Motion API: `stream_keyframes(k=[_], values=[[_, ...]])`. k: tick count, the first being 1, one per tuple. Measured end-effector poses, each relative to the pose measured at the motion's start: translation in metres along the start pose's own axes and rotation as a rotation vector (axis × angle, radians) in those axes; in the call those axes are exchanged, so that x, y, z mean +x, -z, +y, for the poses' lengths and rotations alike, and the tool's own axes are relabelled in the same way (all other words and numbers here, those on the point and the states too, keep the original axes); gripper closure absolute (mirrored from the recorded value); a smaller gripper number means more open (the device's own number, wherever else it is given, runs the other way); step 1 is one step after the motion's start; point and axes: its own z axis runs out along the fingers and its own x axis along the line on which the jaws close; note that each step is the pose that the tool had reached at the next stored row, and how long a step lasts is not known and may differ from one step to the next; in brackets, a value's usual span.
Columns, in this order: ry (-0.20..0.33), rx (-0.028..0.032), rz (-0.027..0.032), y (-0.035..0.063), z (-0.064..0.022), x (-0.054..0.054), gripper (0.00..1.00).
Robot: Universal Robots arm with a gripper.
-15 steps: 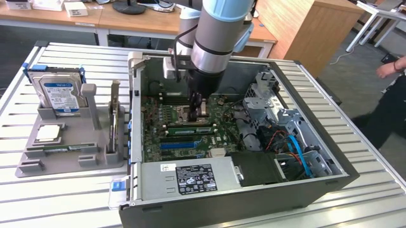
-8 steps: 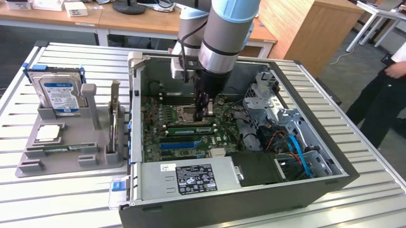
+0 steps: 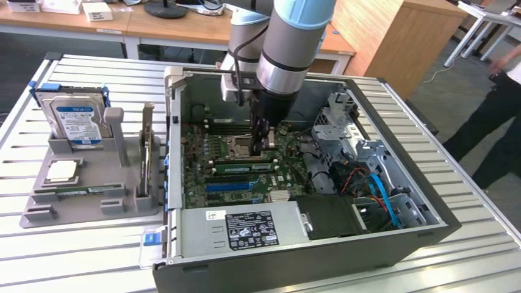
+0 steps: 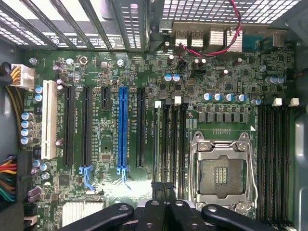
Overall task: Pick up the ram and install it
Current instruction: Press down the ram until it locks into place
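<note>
A ram stick (image 3: pixel 241 166) stands on edge in a slot beside the CPU socket (image 3: pixel 237 144) on the motherboard, inside the open computer case (image 3: pixel 423 229). In the wrist view this ram (image 4: pixel 156 144) appears edge-on as a thin line among the black memory slots. My gripper (image 3: pixel 262 149) reaches straight down into the case and is shut. Its fingertips (image 4: pixel 159 188) are near one end of the ram and do not pinch it. I cannot tell whether they rest on the stick or stay clear of it. Another ram (image 3: pixel 69 192) stands on edge in the grey holder tray (image 3: pixel 36 215).
On the tray stand a blue-labelled hard drive (image 3: pixel 77 119), an upright expansion card (image 3: pixel 147 155) and a CPU (image 3: pixel 63 171). In the case are a power supply (image 3: pixel 244 229), drive cage (image 3: pixel 342 131) and cables (image 3: pixel 379 189). A person (image 3: pixel 496 116) stands at the exterior view's right.
</note>
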Motion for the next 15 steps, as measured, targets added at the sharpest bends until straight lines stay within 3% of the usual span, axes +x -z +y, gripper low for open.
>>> stream_keyframes(k=[7,15], values=[[0.000,0.0000,0.0000,0.0110,0.0003,0.000,0.89],[0.000,0.0000,-0.0001,0.0125,0.0004,0.000,0.89]])
